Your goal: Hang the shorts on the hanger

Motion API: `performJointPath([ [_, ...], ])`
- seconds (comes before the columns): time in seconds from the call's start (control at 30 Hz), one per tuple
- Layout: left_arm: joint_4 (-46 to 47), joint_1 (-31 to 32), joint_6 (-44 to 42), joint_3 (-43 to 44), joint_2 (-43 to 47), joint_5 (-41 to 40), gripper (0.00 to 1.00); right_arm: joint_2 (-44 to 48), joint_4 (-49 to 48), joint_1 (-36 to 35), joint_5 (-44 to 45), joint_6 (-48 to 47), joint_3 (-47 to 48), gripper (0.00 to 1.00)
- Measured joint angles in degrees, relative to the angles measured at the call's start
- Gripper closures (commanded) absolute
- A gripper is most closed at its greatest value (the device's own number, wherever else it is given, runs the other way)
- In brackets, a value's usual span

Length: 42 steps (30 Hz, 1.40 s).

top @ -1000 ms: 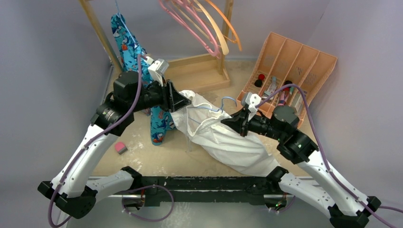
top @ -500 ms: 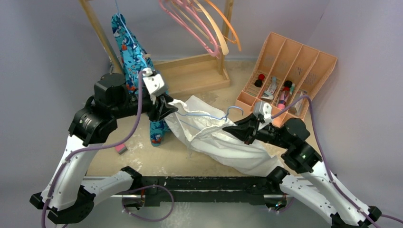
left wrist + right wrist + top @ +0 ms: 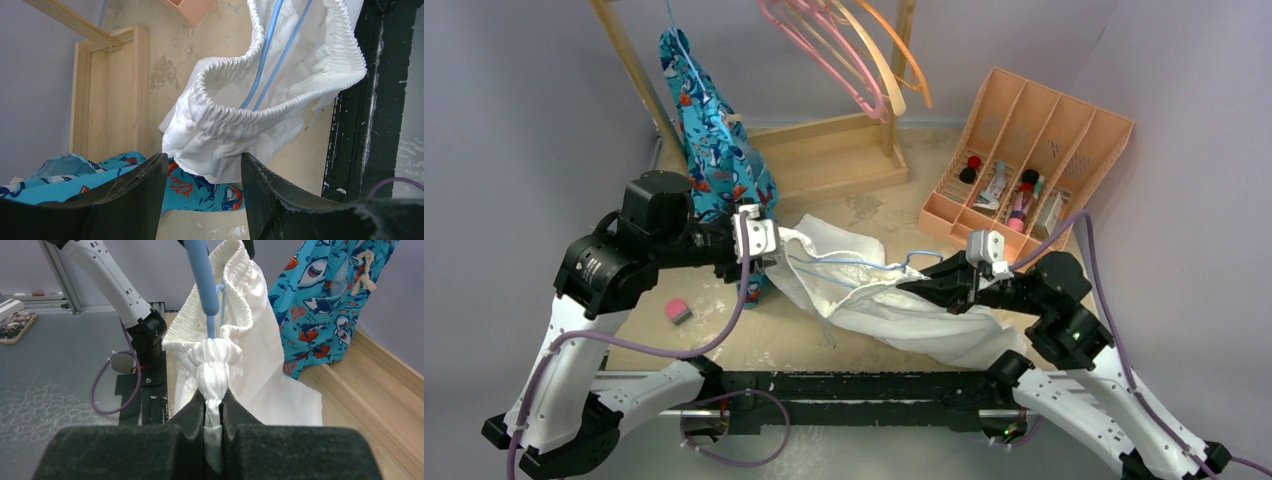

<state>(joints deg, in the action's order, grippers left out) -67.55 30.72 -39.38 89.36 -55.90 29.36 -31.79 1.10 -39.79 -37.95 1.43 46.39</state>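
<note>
Right fingers (image 3: 213, 405) pinching shorts (image 3: 260, 340), left spread

Shorts (image 3: 894, 300) plain white, gathered waistband white too. Hanger (image 3: 854, 268) thin, light blue, inside waistband. Garment (image 3: 714, 150) beyond left gripper (image 3: 202, 200) bright blue, printed with sharks and orange-red coral. Gripper fingers (image 3: 135, 200) black; right gripper (image 3: 213, 407) black as well. Hangers on rack (image 3: 834, 50) pink, one tan, one orange. Tray (image 3: 1064, 120) peach. Small block (image 3: 678, 311) pink. Cables (image 3: 724, 300) purple.
</note>
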Motion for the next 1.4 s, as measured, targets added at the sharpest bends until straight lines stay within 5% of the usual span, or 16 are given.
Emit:
performJointPath([
  [0.5, 4.52, 0.0, -1.79, -5.01, -4.15, 12.09, 0.7, -6.54, -0.11, 0.07, -6.69, -1.66, 3.32, 1.0],
  [0.77, 8.0, -0.02, -1.64, -5.9, -4.24, 16.59, 0.72, -11.41, -1.97, 0.11, -8.57, -1.62, 5.05, 1.0],
  [0.93, 8.68, 0.0, -1.81, -7.96, -4.26, 18.64, 1.0, -13.25, -3.52, 0.11, -9.6, -1.51, 5.33, 1.0],
  [1.0, 8.35, -0.04, -2.12, -8.11, -4.35, 18.64, 1.0, -13.77, -3.17, 0.11, -9.62, -1.55, 5.73, 0.97],
  [1.17, 9.05, -0.09, -1.44, -8.13, -4.04, 17.38, 1.0, -13.55, 1.38, 0.15, -7.74, -2.29, 8.28, 0.71],
  [1.4, 11.67, 0.04, 3.87, -8.13, -2.03, 14.49, 1.0, -4.87, 10.43, 0.09, -0.61, -2.8, 8.55, 0.77],
])
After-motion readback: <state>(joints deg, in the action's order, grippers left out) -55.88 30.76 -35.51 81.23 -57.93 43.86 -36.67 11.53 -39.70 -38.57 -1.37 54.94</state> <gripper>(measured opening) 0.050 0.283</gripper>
